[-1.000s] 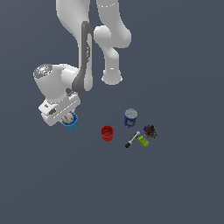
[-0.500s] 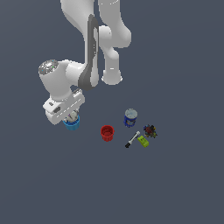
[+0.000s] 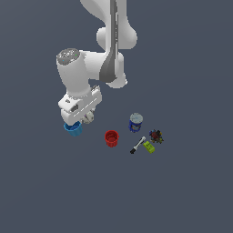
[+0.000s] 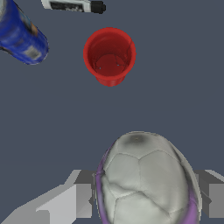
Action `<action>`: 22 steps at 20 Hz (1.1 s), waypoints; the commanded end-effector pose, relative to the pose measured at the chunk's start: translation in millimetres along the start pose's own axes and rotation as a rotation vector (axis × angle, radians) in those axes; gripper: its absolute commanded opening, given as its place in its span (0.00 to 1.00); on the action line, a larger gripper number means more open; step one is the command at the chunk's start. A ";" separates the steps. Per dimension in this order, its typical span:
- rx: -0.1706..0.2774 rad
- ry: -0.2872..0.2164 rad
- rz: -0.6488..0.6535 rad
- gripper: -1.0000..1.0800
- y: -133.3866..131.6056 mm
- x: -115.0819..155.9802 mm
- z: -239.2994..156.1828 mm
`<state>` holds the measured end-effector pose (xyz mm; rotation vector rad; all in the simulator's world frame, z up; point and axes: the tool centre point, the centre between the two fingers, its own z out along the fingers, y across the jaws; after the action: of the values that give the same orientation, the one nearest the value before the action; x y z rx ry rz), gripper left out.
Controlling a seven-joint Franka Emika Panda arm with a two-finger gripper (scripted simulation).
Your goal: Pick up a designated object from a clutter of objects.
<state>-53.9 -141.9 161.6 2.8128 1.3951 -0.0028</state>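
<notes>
- Whitish-grey ball (image 4: 146, 179): panelled, faint purple-pink edges, sits btwn gripper (image 4: 144, 199) fingers, held above floor.
- Clutter: red cup (image 3: 112, 138) upright; blue-and-white can (image 3: 135, 122), marker (image 3: 138, 145), yellow-green block (image 3: 149, 147), dark toy (image 3: 156, 135) clustered nearby; light-blue cup (image 3: 73, 129) apart.

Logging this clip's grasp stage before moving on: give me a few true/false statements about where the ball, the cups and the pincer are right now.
1. The ball sits between the pincer fingers. True.
2. The red cup lies tipped on its side. False: it stands upright, mouth open upward.
3. The light-blue cup is partly hidden beneath the arm's hand in the exterior view. True.
4. The marker is inside the red cup. False: it lies on the floor beside the yellow-green block.
5. The blue-and-white can is held by the pincer. False: it rests apart, near the red cup.
</notes>
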 end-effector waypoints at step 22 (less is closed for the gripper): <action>-0.001 0.000 -0.001 0.00 -123.3 229.2 -164.3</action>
<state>-15.9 98.8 314.1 2.8105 1.3969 -0.0033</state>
